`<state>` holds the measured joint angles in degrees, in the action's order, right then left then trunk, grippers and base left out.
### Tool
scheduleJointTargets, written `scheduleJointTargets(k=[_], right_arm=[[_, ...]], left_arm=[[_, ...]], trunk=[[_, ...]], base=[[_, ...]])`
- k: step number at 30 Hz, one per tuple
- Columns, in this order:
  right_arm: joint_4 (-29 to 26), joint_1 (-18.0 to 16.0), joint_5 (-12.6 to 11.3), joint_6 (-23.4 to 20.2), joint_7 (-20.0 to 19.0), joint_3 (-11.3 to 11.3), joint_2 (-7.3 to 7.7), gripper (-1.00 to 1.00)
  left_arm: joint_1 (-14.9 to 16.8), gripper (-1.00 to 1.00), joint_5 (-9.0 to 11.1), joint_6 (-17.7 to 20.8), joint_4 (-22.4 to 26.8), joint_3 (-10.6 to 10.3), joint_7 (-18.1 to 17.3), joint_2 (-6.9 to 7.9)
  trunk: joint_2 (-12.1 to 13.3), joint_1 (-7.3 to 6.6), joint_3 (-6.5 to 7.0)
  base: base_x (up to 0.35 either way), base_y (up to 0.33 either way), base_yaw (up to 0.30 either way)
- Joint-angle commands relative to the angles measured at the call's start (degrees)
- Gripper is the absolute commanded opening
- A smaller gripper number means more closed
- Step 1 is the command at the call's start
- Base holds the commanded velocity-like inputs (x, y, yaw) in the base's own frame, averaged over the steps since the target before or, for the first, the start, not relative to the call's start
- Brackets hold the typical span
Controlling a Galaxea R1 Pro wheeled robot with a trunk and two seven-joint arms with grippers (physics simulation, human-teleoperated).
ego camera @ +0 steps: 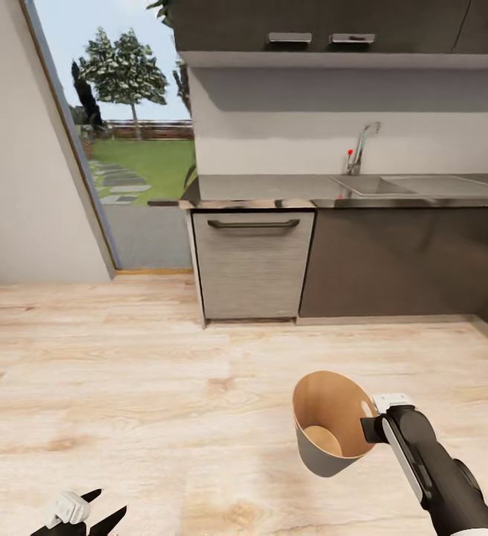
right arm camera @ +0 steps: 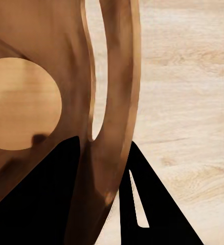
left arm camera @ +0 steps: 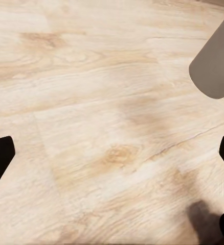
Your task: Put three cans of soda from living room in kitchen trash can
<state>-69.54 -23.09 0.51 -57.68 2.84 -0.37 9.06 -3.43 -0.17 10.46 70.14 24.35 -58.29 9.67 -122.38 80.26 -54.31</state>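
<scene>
The tash can [ego camera: 320, 455] hangs tilted above the wood floor, pale grey outside and tan-brown inside, with its mouth turned toward me. My right gripper [ego camera: 370, 427] is shut on its rim at the right side. In the right wrist view the black fingers [right arm camera: 45, 194] straddle the rim wall [right arm camera: 117, 76], and the bin's bare round bottom [right arm camera: 20, 102] shows. My left gripper [ego camera: 101, 509] hangs low at the near left, open and holding nothing. In the left wrist view the left gripper [left arm camera: 112, 158] is spread wide over the floor, with the bin's grey side [left arm camera: 217, 66] at one corner. The cans of soda are out of view.
A dark kitchen counter [ego camera: 274, 187] with a sink [ego camera: 370, 184] and tap [ego camera: 363, 145] runs along the far wall. Below it is a grey dishwasher front [ego camera: 251, 264]. A glass door [ego camera: 125, 149] to the garden stands at the left. Light wood floor [ego camera: 125, 372] lies between.
</scene>
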Motion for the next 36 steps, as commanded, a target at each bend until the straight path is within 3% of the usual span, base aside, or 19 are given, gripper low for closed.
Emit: scheduleJointTargets(k=[1,36], right_arm=[[0.0,0.0,-0.4,0.0,0.0,0.0,0.0,-1.0],[0.1,0.0,-0.4,0.0,0.0,0.0,-0.01,-1.0]], left_arm=[[0.0,1.0,0.0,0.0,0.0,0.0,0.0,0.0],[0.0,1.0,0.0,0.0,0.0,0.0,0.0,0.0]], trunk=[[0.0,0.0,0.01],[0.0,0.0,0.01]], base=[[0.0,0.0,0.292],[0.0,0.0,0.292]])
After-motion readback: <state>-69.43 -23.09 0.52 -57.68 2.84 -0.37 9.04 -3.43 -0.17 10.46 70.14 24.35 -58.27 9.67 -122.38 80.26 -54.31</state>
